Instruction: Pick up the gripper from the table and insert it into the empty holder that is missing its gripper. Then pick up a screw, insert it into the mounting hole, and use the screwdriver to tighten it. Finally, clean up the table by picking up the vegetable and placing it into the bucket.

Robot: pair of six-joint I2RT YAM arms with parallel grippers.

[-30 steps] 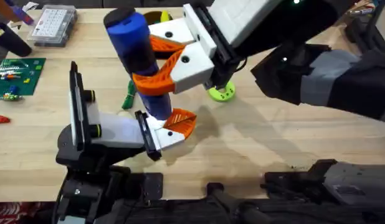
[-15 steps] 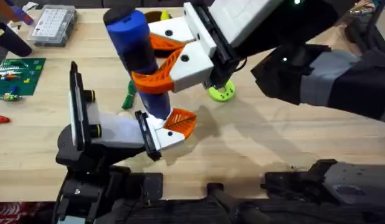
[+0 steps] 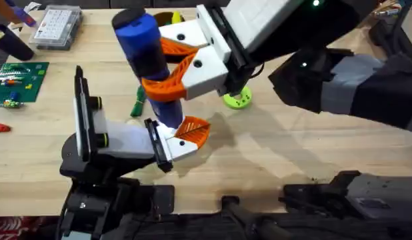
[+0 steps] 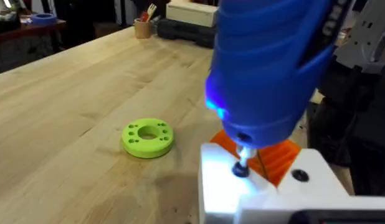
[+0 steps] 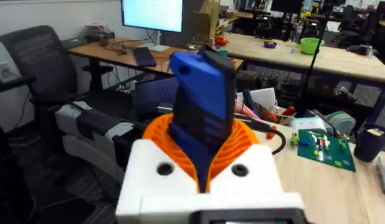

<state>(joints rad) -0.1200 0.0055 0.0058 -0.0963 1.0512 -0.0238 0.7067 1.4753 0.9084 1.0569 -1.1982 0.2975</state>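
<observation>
From overhead, the right arm reaches in from the upper right across the middle of the table [image 3: 313, 147], its white wrist block angled down and to the left. The right gripper [image 3: 163, 70] has its orange ribbed fingers clamped around the blue body of the screwdriver [image 3: 145, 50], which stands nearly upright with its dark cap toward the camera. Its lower end comes down onto the holder [image 3: 129, 141] on the left arm, which is held out at the lower left, black base and upright bar to the left, black end plate to the right. The orange gripper [image 3: 193, 130] sits seated at that end plate. The vegetable [image 3: 137, 103] lies on the wood just behind the holder, beside the screwdriver. A lime green disc [image 3: 238, 100] rests to the right, partly under the arm.

In the left wrist view, the screwdriver [image 4: 267, 68] hangs close ahead, a blue light glowing on it, its metal tip touching a screw [image 4: 241, 168] in the white block. Whether the left gripper is open or closed cannot be told.

In the right wrist view, the orange fingers [image 5: 242, 146] hug the screwdriver [image 5: 202, 102] on both sides.
</observation>
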